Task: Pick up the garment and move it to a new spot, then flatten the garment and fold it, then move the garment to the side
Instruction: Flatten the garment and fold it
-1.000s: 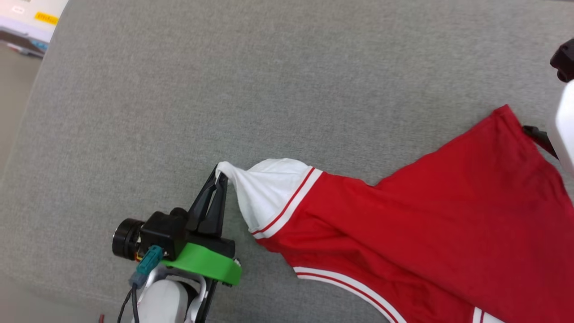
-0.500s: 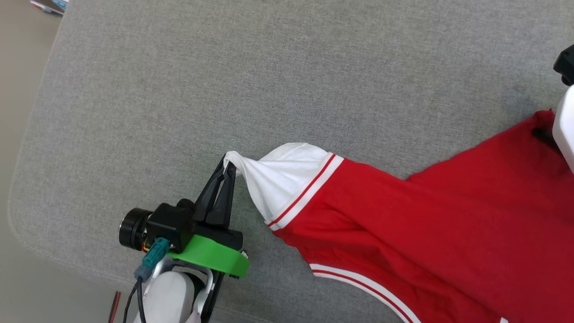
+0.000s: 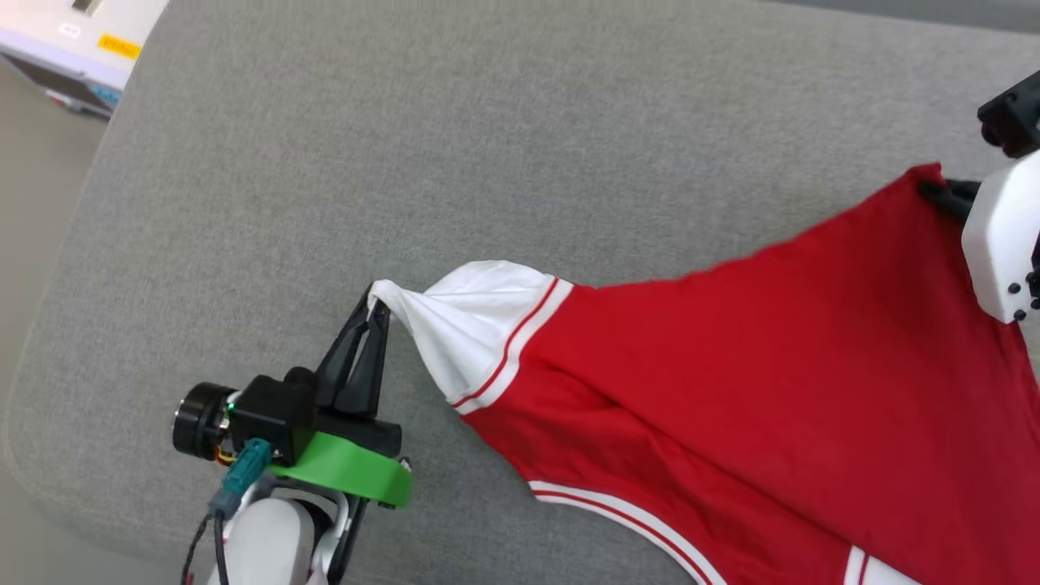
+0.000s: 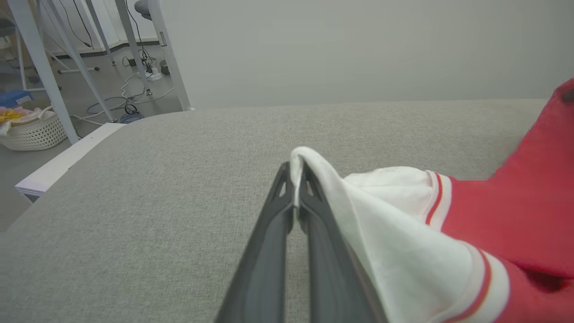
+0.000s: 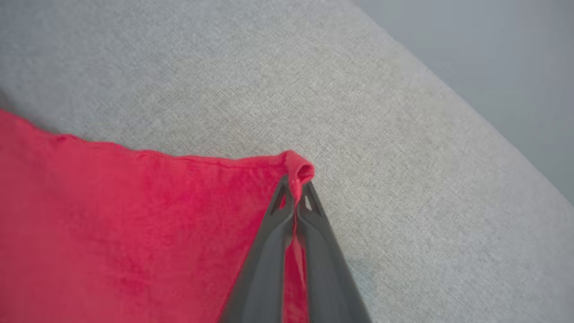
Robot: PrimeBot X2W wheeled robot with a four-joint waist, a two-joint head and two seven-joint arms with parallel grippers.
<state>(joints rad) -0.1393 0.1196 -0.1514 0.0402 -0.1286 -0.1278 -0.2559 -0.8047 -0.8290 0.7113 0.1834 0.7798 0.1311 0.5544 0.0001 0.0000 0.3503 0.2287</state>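
Observation:
The garment (image 3: 731,366), a red shirt with a white sleeve and red-and-white striped trim, is stretched across the grey cushioned surface (image 3: 487,146) between my two grippers. My left gripper (image 3: 375,296) is shut on the tip of the white sleeve (image 3: 463,325); the left wrist view shows the white cloth pinched between the fingertips (image 4: 296,172). My right gripper (image 3: 934,188) at the far right is shut on a red corner of the garment (image 5: 134,215), whose edge curls over the fingertips (image 5: 296,181). Any lettering is hidden.
The grey surface ends in a rounded edge at the left (image 3: 49,325), with floor beyond. A white box with a yellow label (image 3: 73,41) sits off the top left. White frame legs, cables and a woven basket (image 4: 27,132) stand on the floor.
My right gripper has shut on the garment's red corner and drawn it up, pulling the red cloth taut. The left gripper keeps its hold on the sleeve. The head camera has shifted.

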